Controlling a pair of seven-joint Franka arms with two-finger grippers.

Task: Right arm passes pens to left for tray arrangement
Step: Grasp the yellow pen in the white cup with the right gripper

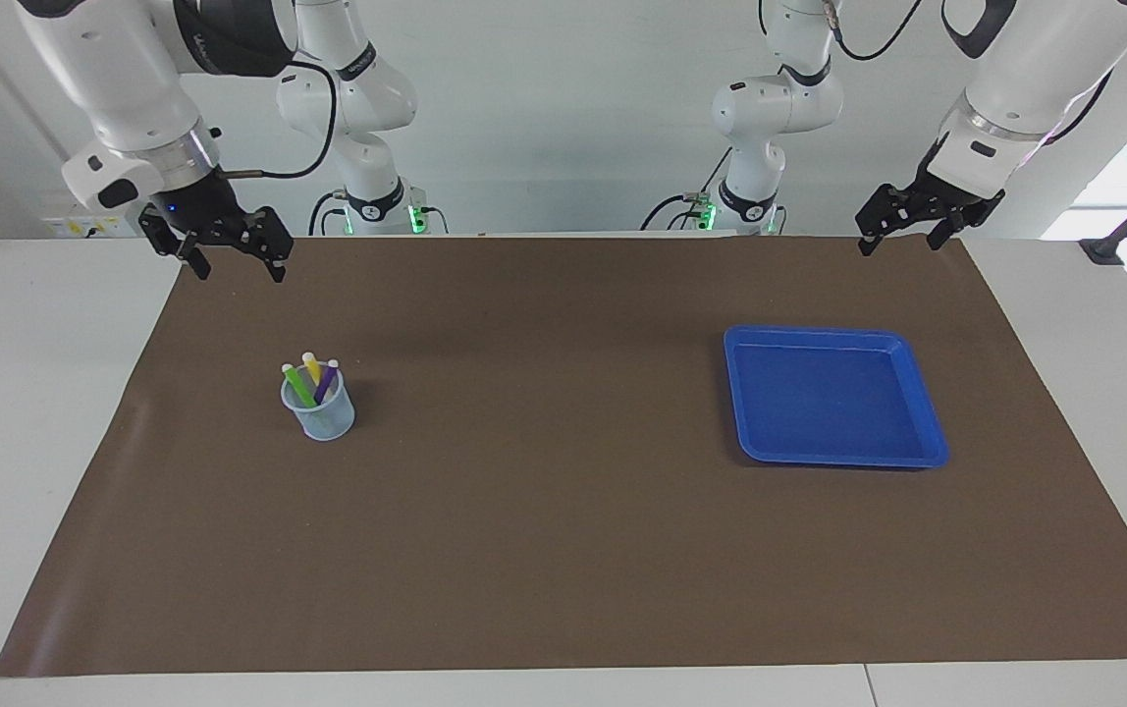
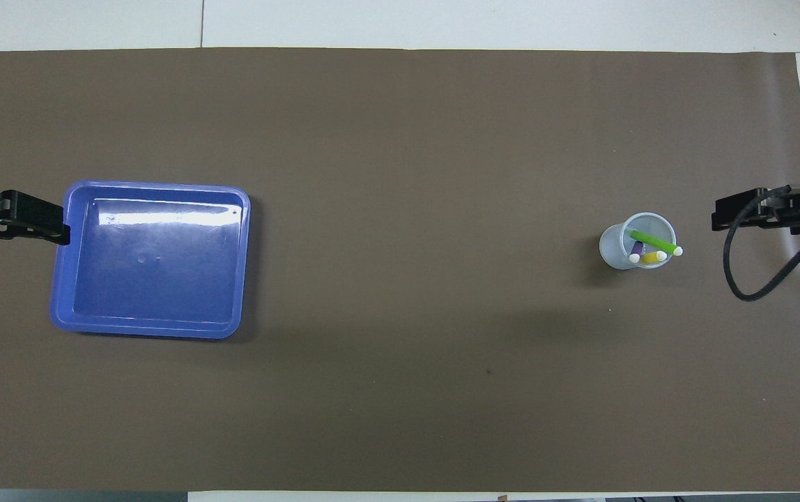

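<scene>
Pens point(image 1: 311, 379) lean visibly in both views; overhead shows cup's point(image 2: 612, 247) interior.

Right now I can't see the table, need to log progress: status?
Right gripper open, raised over mat's edge. Left gripper open, waiting. Pens all in mesh cup; tray bare. Nothing in the way.
</scene>
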